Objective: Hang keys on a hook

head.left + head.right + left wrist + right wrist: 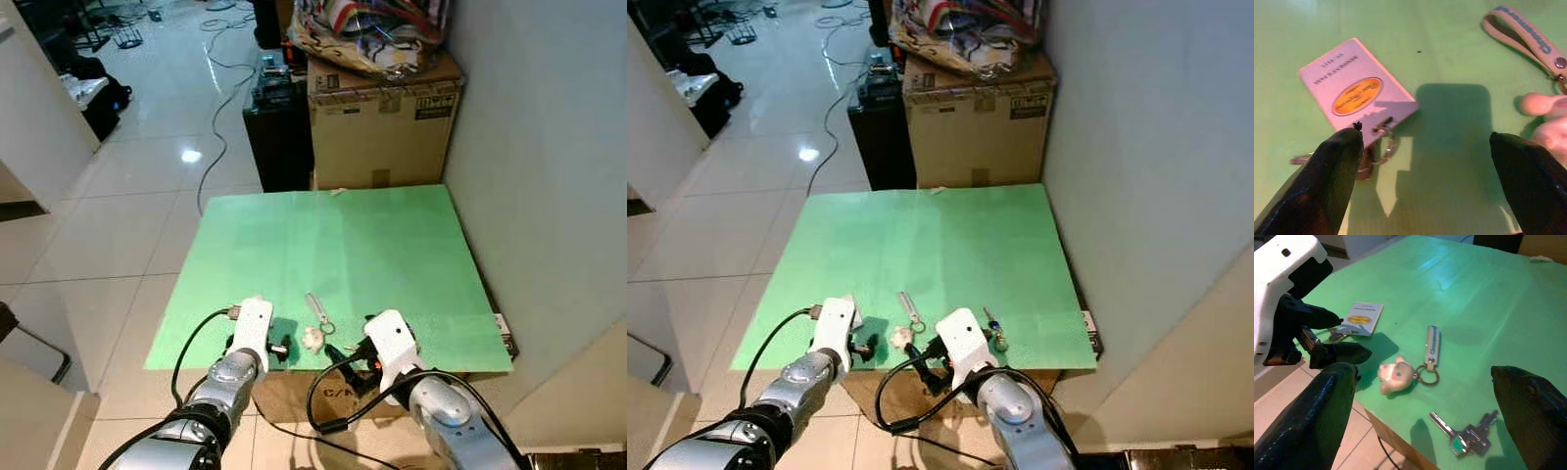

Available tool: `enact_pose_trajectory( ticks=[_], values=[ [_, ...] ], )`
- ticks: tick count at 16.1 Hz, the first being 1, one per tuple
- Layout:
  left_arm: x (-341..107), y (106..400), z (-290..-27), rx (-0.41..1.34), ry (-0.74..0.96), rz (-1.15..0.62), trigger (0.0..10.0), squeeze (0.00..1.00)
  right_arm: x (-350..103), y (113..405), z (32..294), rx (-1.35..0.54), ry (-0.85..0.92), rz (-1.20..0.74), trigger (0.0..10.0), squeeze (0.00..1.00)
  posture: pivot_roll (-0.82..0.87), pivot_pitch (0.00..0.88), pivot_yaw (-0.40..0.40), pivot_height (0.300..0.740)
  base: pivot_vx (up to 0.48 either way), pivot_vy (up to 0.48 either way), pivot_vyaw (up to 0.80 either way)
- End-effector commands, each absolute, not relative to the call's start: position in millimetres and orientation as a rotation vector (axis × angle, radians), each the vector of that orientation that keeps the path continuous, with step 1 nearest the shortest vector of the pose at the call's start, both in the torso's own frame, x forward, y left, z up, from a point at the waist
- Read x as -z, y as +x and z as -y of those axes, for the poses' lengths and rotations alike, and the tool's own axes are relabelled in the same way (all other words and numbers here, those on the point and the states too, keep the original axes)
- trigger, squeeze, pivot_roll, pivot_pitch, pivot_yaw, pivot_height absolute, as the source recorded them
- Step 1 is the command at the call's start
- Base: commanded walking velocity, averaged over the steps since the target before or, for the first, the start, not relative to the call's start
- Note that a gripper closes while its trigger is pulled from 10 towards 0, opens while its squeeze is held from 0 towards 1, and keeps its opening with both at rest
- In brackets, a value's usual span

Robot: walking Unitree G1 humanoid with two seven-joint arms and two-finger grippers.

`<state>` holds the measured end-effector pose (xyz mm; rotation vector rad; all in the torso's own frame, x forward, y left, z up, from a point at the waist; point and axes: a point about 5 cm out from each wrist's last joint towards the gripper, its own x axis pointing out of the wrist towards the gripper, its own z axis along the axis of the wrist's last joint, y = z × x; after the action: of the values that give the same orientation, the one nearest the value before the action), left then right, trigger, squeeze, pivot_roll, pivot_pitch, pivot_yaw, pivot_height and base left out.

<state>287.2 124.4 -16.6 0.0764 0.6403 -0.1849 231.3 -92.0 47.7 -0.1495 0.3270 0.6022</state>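
**Lining up over the keys**

My left gripper [1425, 181] hovers wide open beside the tagged keys [1359, 93], ready to straddle them. The charm keyring [1400, 373] lies between; my right gripper [1422, 418] waits, spread wide, above the loose keys [1464, 438].

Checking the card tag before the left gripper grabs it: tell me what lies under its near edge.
Under the white card tag near edge a metal key ring and part of a key poke out on the green table. The left gripper's finger covers the rest.
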Motion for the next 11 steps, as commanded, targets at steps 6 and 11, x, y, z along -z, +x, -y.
enact_pose_trajectory(
  ticks=[6,11],
  values=[
    [19,287,-132,0.123,0.127,-0.677,4.6,0.0,-51,222,91,-0.624,-0.155,-0.327,10.0,0.0,-0.35,0.107,0.164,0.74,0.0,0.0,0.0],
    [21,285,-133,0.096,0.069,-0.694,3.2,0.0,-52,215,93,-0.626,-0.16,-0.342,10.0,0.0,-0.37,0.13,0.151,0.74,0.0,0.0,0.0]
  ],
)
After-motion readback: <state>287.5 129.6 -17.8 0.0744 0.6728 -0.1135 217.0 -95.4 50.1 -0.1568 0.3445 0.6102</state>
